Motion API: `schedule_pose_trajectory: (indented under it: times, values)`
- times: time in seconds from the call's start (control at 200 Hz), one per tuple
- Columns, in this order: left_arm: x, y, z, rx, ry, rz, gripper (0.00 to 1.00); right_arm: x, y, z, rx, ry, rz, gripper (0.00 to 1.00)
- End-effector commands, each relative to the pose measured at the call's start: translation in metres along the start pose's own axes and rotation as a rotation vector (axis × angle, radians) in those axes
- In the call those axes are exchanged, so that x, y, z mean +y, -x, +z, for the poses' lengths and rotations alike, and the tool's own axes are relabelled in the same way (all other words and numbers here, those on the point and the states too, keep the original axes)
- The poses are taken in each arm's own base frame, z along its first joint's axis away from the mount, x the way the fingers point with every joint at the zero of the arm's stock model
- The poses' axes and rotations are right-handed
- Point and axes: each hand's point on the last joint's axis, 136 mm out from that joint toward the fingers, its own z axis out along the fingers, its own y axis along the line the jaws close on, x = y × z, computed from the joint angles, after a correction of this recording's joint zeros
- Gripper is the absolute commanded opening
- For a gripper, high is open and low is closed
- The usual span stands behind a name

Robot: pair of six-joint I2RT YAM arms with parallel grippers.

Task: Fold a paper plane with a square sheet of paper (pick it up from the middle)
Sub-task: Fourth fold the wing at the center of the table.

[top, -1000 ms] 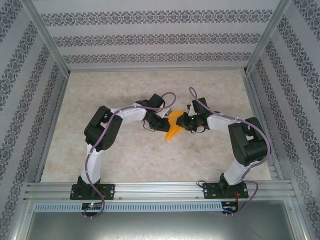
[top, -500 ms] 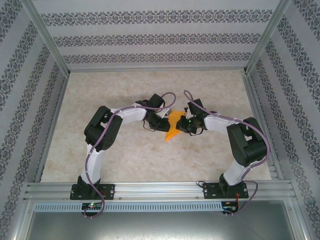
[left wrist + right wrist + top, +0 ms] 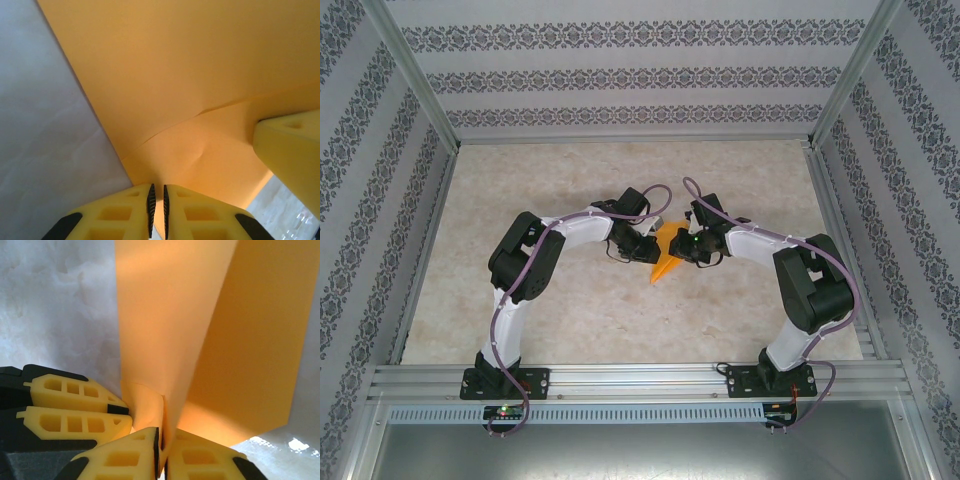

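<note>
We locate the paper plane (image 3: 667, 250) near the middle of the table (image 3: 570, 310), as a partly folded orange wedge with its pointed end toward the near left. It sits between the left gripper (image 3: 157, 195) and the right gripper (image 3: 162, 440), which face each other across it. The left gripper has its jaws drawn almost together, leaving a thin slit between the black pads. An orange edge runs into that slit, so we read it as pinching the paper plane. In the left wrist view the paper spreads away as a broad surface crossed by one crease line (image 3: 200, 112), and a yellow finger (image 3: 287, 150) of the right gripper rests against it at the right. The right gripper is likewise closed to a narrow gap, clamping a raised fold where two layers meet in a V. In the right wrist view the left gripper's fingers (image 3: 75, 407) lie just beside that fold, on its left. We cannot tell whether the pointed end touches the table.
</note>
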Motion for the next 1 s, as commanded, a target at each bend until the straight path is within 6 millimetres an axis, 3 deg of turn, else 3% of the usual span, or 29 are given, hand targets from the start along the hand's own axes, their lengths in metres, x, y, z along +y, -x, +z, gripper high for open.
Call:
schedule_pose_trajectory:
  times: [0.0,0.24,0.854,0.994]
  values:
    - [0.022,-0.022,0.014,0.087,0.047,-0.047,0.18,0.010,0.002,-0.004,-0.006,0.013,-0.020,0.18]
    - [0.022,-0.023,0.017,0.088,0.035,-0.053,0.18,0.008,-0.009,-0.003,0.008,0.009,-0.031,0.18]
    - [0.013,-0.018,0.013,0.078,0.003,-0.056,0.18,-0.020,-0.025,0.015,0.086,-0.157,-0.081,0.09]
    - [0.011,-0.019,0.013,0.081,-0.007,-0.058,0.18,-0.010,-0.021,0.013,0.059,-0.116,-0.074,0.10]
